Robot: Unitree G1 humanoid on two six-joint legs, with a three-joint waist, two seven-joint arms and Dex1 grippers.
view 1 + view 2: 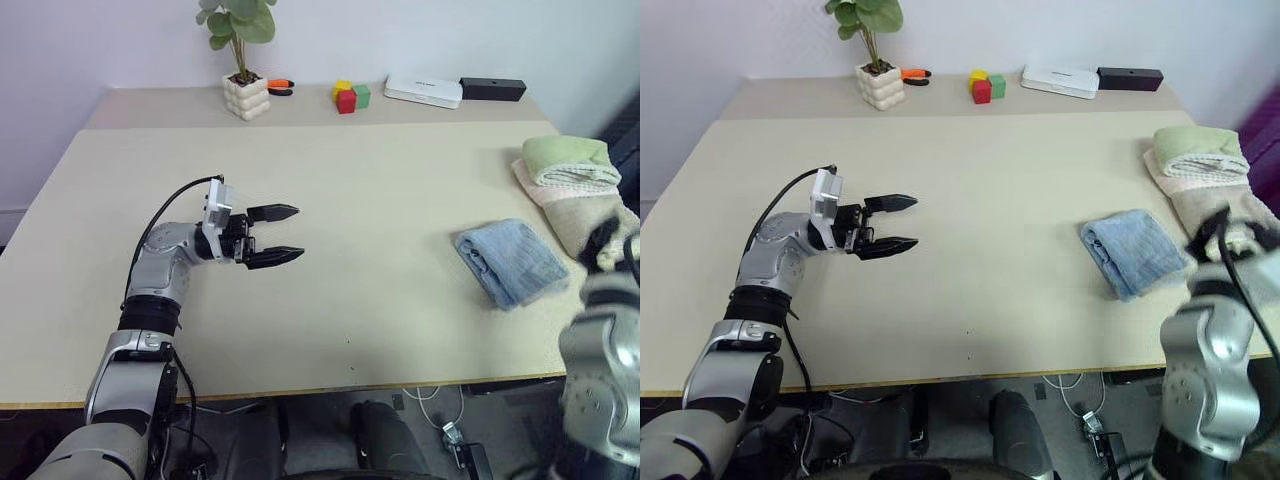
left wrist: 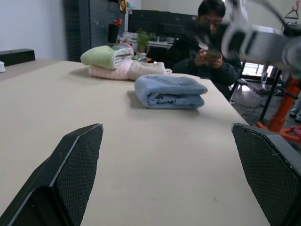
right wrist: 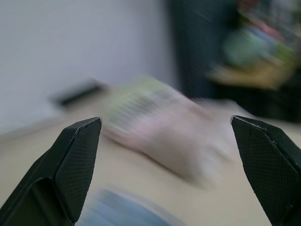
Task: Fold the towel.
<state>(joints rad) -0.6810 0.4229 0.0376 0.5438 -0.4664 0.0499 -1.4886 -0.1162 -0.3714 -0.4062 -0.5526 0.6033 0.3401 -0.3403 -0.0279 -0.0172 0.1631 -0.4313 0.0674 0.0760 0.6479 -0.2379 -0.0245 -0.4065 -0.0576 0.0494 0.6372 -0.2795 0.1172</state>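
The left tool (image 1: 288, 239) hovers wide open and empty above the bare middle of the table (image 1: 380, 300), pointing across toward the towel (image 1: 511, 262), which lies well apart from it near the table's right edge as a compact, layered bundle. The fold looks finished. Along the far edge stand a potted plant (image 1: 243, 60), an orange-handled item (image 1: 281, 86), coloured blocks (image 1: 351, 96), a white box (image 1: 424, 91) and a black box (image 1: 493, 89), all well out of the way. Just beyond the blue bundle sits a stack of folded towels (image 1: 570, 170), green on top, the one neighbour to avoid. The right tool (image 3: 164, 179) is raised near it, jaws spread wide, holding nothing. A person (image 2: 207, 47) sits beyond the table.
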